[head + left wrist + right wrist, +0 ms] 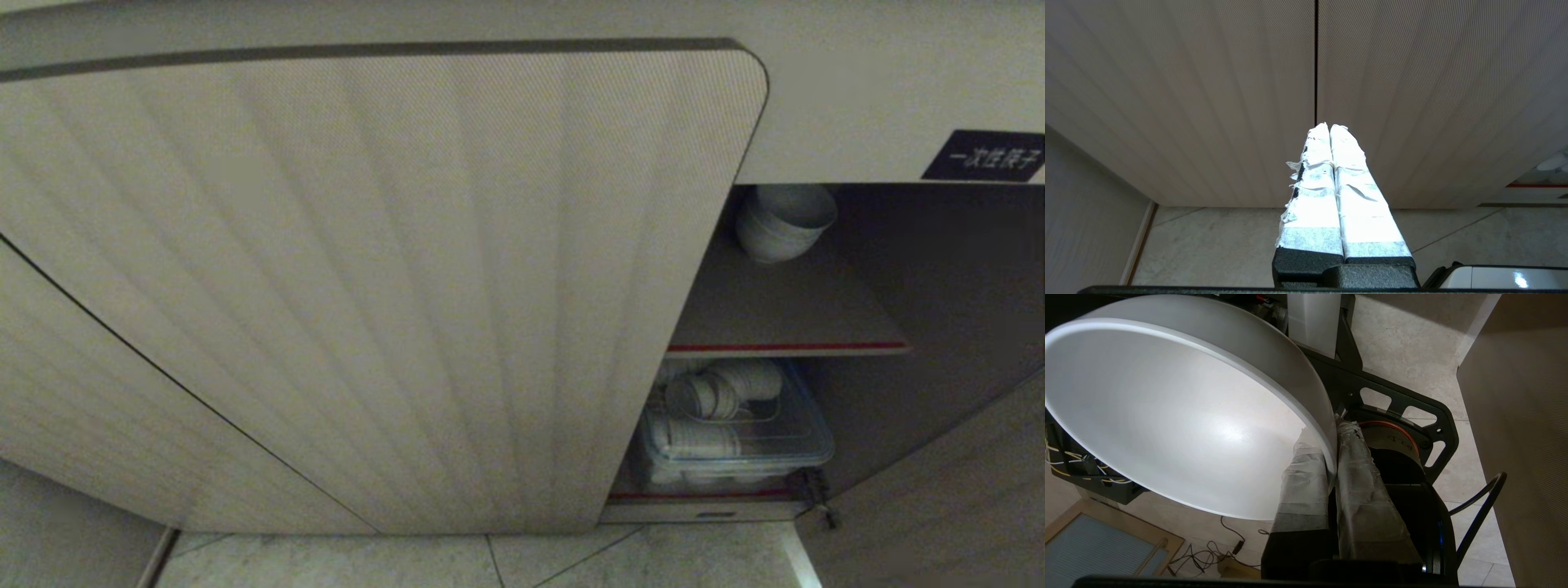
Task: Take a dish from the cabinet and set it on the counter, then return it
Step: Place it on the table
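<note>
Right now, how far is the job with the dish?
Done: the cabinet door stands open and the dish is out, its rim pinched in the shut right hand. In hand: carrying it, away from the shelf. Left: whether it has been on the counter, out of view, cannot be told. The left hand idles, shut.

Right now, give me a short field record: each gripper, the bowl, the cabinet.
right gripper: shut on the rim of the dish, one finger inside, one outside
dish: tilted, held above the floor
left gripper: shut, empty, facing closed ribbed doors
cabinet: right compartment open
upper shelf: stacked bowls
lower shelf: clear tub of white dishes
</note>
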Robot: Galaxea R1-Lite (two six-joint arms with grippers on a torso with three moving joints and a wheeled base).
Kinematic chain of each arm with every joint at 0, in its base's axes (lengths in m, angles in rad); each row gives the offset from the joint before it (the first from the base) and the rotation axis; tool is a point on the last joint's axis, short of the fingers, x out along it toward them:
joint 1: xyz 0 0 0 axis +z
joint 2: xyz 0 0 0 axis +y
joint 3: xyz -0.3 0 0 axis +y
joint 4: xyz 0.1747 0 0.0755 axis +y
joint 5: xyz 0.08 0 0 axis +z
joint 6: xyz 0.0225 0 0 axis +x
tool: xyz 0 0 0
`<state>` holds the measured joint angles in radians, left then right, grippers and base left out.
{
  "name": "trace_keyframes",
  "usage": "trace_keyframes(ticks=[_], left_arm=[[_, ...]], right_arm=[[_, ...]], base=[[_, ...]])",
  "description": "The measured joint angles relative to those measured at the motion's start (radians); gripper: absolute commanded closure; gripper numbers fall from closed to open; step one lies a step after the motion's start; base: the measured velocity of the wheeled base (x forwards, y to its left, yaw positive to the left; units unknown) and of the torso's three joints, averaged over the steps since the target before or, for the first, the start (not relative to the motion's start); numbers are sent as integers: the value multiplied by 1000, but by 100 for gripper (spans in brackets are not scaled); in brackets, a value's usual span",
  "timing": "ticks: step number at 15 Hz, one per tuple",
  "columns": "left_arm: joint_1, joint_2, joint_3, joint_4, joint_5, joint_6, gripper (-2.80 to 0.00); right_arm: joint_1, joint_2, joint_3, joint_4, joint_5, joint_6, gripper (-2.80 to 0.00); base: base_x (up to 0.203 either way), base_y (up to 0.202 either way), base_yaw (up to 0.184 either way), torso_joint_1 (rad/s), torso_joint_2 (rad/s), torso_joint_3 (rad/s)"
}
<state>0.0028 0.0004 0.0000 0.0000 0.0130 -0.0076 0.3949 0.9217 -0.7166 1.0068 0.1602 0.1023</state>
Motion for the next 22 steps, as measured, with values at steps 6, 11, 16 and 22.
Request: trace_keyframes(ticks=[6, 11, 16, 22], left_arm=[[0, 0, 0, 2, 0, 0, 0], [0, 0, 0, 1, 0, 0, 0], [0, 0, 0, 0, 0, 0, 0], [0, 0, 0, 0, 0, 0, 0]], right_arm=[[2, 0, 0, 0, 0, 0, 0], [2, 3, 0, -2, -2, 0, 0], [4, 3, 1, 0, 0, -1, 0], [5, 3, 2, 0, 0, -1, 0]], base=[[0, 0, 0, 6, -26, -21], [0, 0, 0, 95, -325, -271], [0, 0, 0, 177, -504, -294], [0, 0, 0, 201, -474, -280]])
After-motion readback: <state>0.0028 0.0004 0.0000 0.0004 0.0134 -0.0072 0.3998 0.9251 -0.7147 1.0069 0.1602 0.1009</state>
